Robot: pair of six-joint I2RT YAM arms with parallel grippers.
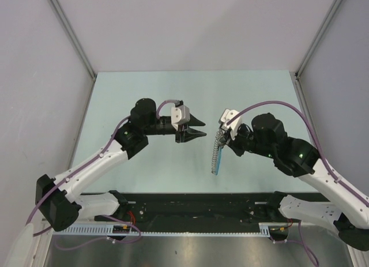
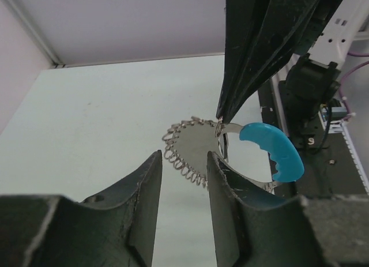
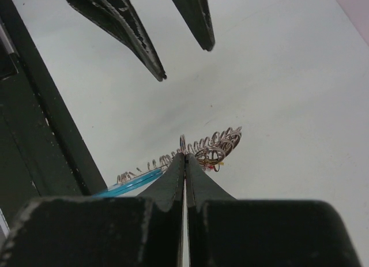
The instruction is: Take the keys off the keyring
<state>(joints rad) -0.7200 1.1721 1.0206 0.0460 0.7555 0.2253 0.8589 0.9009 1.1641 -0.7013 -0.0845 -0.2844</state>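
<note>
imo the right gripper (image 3: pixel 184 155) has its jaws pinched shut on the tiny thin wire keyring (image 2: pixel 219 127) up off the pale bench (image 2: pixel 86 134), so I'd slide the left gripper (image 2: pixel 184 163), jaws half open and empty, around the dangling dull silvery metal keys (image 2: pixel 193 141), dodging the bright blue curved strap (image 2: pixel 271 149).

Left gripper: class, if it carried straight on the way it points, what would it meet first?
Most likely the metal loops, dead ahead of the left gripper, in line with the gap between its fingers. They hang on the keyring pinched by the right gripper, just beyond. Exact depth is unclear.
</note>
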